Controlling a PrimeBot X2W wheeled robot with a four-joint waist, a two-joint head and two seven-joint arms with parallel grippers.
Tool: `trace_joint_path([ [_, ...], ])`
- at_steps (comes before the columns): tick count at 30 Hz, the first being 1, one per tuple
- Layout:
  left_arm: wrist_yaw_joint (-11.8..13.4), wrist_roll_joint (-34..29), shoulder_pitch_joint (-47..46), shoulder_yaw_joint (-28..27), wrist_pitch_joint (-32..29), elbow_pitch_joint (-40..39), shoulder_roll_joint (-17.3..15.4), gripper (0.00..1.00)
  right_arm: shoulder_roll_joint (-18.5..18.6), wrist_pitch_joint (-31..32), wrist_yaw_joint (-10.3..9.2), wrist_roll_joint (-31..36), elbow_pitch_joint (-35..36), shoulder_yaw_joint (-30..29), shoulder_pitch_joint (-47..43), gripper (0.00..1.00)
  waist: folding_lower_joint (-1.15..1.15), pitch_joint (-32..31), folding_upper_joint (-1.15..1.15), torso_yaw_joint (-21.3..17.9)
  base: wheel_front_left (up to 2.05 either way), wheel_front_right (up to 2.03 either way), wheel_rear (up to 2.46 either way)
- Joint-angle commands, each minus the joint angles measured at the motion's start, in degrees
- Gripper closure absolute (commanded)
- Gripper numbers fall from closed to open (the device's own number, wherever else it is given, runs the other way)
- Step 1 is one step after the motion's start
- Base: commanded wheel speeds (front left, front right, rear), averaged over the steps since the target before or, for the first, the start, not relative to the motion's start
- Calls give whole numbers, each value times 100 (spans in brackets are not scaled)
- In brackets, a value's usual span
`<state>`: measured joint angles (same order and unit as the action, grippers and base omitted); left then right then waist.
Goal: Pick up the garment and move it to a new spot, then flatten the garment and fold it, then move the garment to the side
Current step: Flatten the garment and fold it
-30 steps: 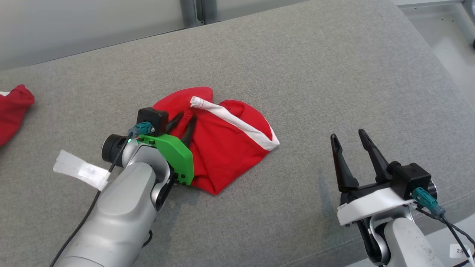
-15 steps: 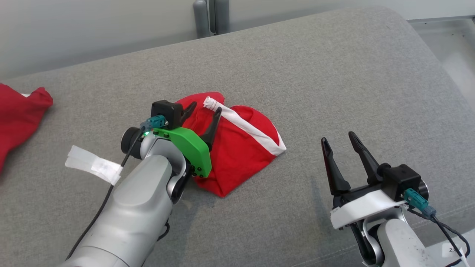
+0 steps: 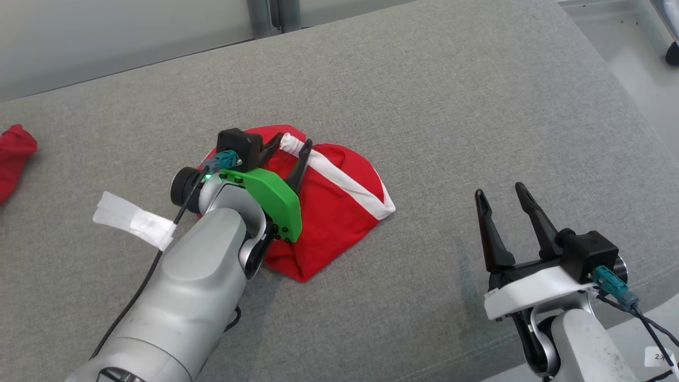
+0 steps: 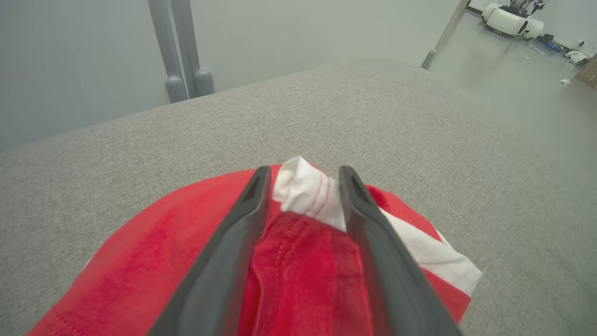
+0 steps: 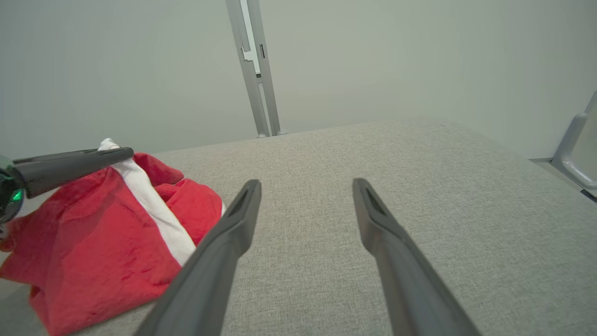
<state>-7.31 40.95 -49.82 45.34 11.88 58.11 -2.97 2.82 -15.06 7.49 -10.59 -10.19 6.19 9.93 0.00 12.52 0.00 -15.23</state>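
Left gripper [image 3: 290, 147], jaws spread wide and clamping nothing, sits over the far left part of the red garment [image 3: 339, 212]. Its wrist view confirms what the head view shows: the rolled end of the white band [image 4: 305, 191] lies between the two fingers. Right gripper [image 3: 500, 192], jaws equally wide and empty, hovers well right of the garment above the bare grey cushion [image 3: 451, 106]. Garment lies crumpled near the cushion's middle, clear of every edge, with open room far and right. A second red cloth [image 3: 13, 154] occupies the left edge.
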Motion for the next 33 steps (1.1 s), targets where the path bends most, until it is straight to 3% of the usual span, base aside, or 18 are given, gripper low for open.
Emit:
trace_joint_path([
  [1,-20,85,-50,27,67,-64,-8,100,13,-20,0,-4,21,-55,31,0,0,-33,0,69,0,0,0],
  [9,-17,41,257,-73,318,-652,-146,100,14,-20,0,36,14,-98,-60,0,0,-223,0,475,0,0,0],
  [16,335,-240,922,-683,331,-2072,-640,100,14,-20,0,116,-38,-152,-157,0,0,-450,0,835,0,0,0],
  [24,933,-175,2064,-1469,332,-3268,-1484,100,15,-20,0,175,-64,-208,-264,0,0,-631,0,1079,0,0,0],
  [29,1212,-89,2638,-1862,329,-3569,-1736,100,14,-20,0,167,-76,-156,-255,0,0,-656,0,1131,0,0,0],
  [33,1315,31,3098,-2152,327,-3606,-1744,100,14,-20,0,172,-84,-136,-247,0,0,-637,0,1166,0,0,0],
])
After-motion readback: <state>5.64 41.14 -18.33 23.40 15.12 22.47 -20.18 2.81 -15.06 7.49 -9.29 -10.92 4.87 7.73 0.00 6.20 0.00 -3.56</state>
